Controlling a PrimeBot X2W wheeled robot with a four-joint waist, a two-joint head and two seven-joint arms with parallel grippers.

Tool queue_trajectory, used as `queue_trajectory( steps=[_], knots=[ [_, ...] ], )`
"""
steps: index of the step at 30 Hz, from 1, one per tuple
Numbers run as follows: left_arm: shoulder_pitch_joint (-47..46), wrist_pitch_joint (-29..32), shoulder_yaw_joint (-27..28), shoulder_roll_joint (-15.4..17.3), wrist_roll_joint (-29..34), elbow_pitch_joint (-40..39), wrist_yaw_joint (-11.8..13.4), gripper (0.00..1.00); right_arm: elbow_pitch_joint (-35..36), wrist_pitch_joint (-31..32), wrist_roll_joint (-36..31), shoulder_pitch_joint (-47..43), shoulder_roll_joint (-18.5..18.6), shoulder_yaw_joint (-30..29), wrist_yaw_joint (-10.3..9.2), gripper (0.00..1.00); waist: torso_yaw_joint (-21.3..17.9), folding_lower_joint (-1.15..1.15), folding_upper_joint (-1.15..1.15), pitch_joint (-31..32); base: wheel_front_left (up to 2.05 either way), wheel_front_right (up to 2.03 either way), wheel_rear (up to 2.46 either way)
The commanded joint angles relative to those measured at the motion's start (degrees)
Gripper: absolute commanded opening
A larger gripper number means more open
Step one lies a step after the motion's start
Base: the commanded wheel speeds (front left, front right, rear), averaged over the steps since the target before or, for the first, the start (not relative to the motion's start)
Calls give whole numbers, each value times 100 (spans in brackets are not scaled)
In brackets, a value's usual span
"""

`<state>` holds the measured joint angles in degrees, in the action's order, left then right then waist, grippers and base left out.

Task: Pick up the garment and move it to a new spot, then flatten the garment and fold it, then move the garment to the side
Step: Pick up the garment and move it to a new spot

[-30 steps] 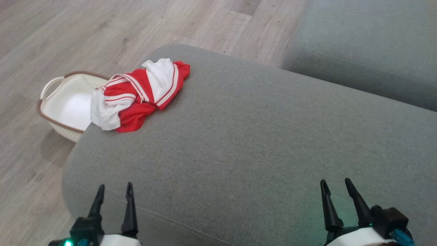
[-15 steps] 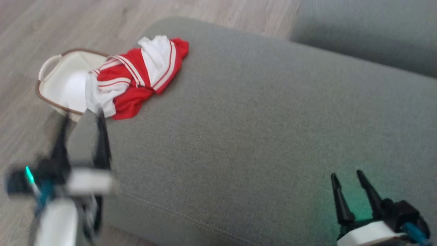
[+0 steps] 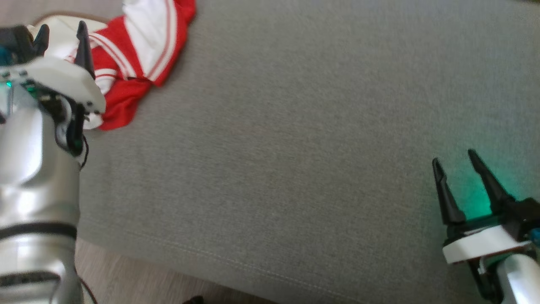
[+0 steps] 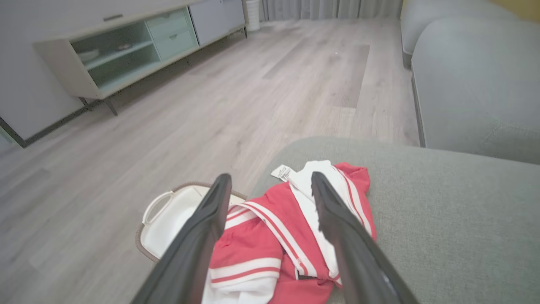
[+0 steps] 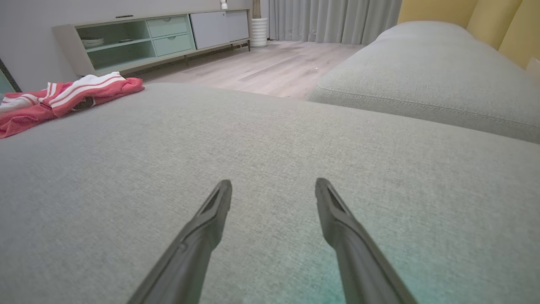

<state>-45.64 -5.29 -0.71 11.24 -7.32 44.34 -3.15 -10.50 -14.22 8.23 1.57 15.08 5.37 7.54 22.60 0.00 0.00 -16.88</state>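
Left end effector (image 3: pixel 62 36) has travelled from the lower edge of the head view up to the garment over the last second, and the head camera has tipped down meanwhile.

Its two dark fingers are spread wide with nothing between them, poised over the crumpled red-and-white striped garment (image 3: pixel 139 46); whether the tips touch cloth cannot be told. That garment lies at 11 o'clock on the grey sofa cushion (image 3: pixel 295 147), its white part hanging over the edge above a white basket (image 4: pixel 168 228) on the floor. Right end effector (image 3: pixel 454 160), at 4 o'clock, is likewise spread and empty, hovering low over bare cushion, well apart from the garment.
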Motion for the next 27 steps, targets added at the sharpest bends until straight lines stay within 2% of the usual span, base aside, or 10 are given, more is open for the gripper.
queue_trajectory(
  steps=[1, 8, 12, 18, 19, 21, 22, 27],
  knots=[
    [-397, 108, 214, 316, -68, 133, -10, 100, 222, -78, -57, 107, 148, 86, -5, 100, -208, 0, 0, -312, 0, 0, 0],
    [-1376, 675, 307, 509, -185, 2021, 216, 100, 494, -78, -156, 264, 350, 2, -5, 100, -496, 0, 0, -937, 0, 0, 0],
    [-1542, 651, 436, 527, -363, 2496, 236, 100, 615, -78, -194, 338, 393, -57, -5, 100, -606, 0, 0, -1183, 0, 0, 0],
    [-1527, 617, 552, 460, -564, 2779, 266, 100, 751, -78, -247, 335, 403, -155, -5, 100, -685, 0, 0, -1365, 0, 0, 0],
    [-1511, 601, 546, 455, -573, 2801, 255, 50, 763, -78, -256, 331, 401, -168, -5, 100, -691, 0, 0, -1377, 0, 0, 0],
    [-1488, 528, 530, 464, -578, 2829, 261, 11, 778, -78, -267, 330, 393, -186, -5, 100, -702, 0, 0, -1382, 0, 0, 0],
    [-1485, 453, 529, 480, -583, 2836, 273, 0, 786, -78, -274, 334, 386, -195, -5, 100, -706, 0, 0, -1381, 0, 0, 0],
    [-1542, -157, 410, 648, -495, 2792, 218, 0, 786, -78, -286, 391, 325, -178, -5, 100, -720, 0, 0, -1296, 0, 0, 0]
  ],
)
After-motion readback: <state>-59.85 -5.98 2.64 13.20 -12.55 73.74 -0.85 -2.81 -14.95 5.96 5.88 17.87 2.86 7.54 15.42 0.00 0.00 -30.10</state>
